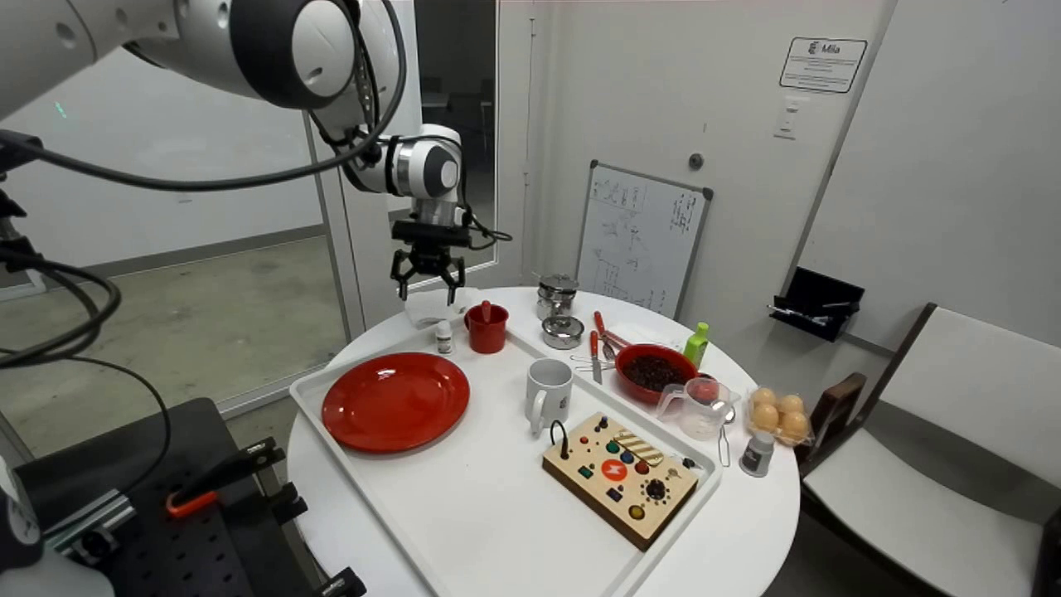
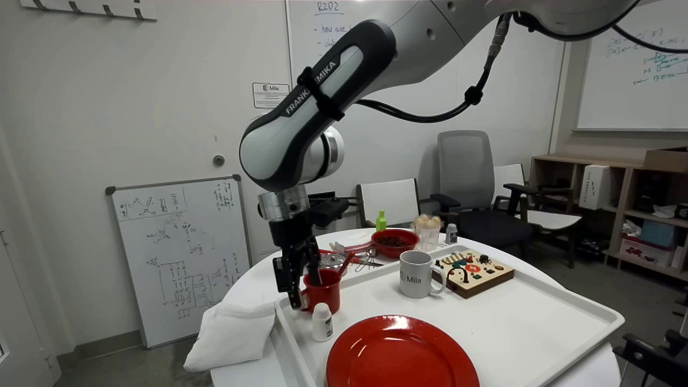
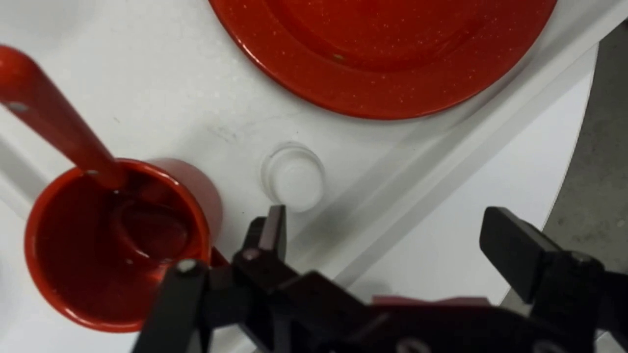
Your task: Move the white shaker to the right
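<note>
Hovering empty, jaws apart, the gripper [image 1: 428,296] appears off-centre from the white shaker [image 1: 444,338], upright on the tray [image 1: 497,514] and, in an exterior view, just left of the red mug [image 1: 486,332]. Lowered uncorrected, a jaw could clip the mug or topple the shaker.
</note>
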Controlling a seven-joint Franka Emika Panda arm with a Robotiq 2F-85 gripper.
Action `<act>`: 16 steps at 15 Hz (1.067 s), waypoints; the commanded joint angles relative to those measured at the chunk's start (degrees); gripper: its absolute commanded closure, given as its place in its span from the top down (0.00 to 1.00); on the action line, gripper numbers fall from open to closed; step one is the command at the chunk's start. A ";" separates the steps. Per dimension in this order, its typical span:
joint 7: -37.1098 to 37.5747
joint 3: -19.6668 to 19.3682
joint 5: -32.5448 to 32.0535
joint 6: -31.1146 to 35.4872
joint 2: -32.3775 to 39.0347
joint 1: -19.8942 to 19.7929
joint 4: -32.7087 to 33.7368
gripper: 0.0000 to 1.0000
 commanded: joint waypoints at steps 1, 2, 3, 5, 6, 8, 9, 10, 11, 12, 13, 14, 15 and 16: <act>0.92 -0.51 0.34 -2.86 2.40 0.68 3.52 1.00; 1.22 -0.60 0.41 -2.97 2.72 0.62 3.56 1.00; 1.34 -0.65 0.41 -2.98 3.03 0.58 3.67 1.00; 2.11 -1.01 0.37 -3.21 3.64 0.58 3.89 1.00; 2.47 -1.21 0.34 -3.44 3.92 0.56 4.08 1.00; 2.82 -1.48 0.29 -3.79 4.51 0.53 4.52 1.00; 2.85 -1.54 0.33 -3.96 4.86 0.46 4.85 1.00; 2.83 -1.59 0.34 -4.10 5.24 0.43 5.24 1.00; 2.82 -1.68 0.32 -4.28 5.60 0.44 5.63 1.00; 2.73 -1.72 0.31 -4.39 5.96 0.43 6.05 1.00; 2.75 -1.86 0.23 -4.67 6.30 0.49 6.56 1.00; 2.65 -1.98 0.14 -4.99 6.73 0.55 7.20 1.00; 2.57 -2.05 0.11 -5.39 7.13 0.58 7.87 1.00; 2.49 -2.13 0.07 -5.65 7.48 0.58 8.46 1.00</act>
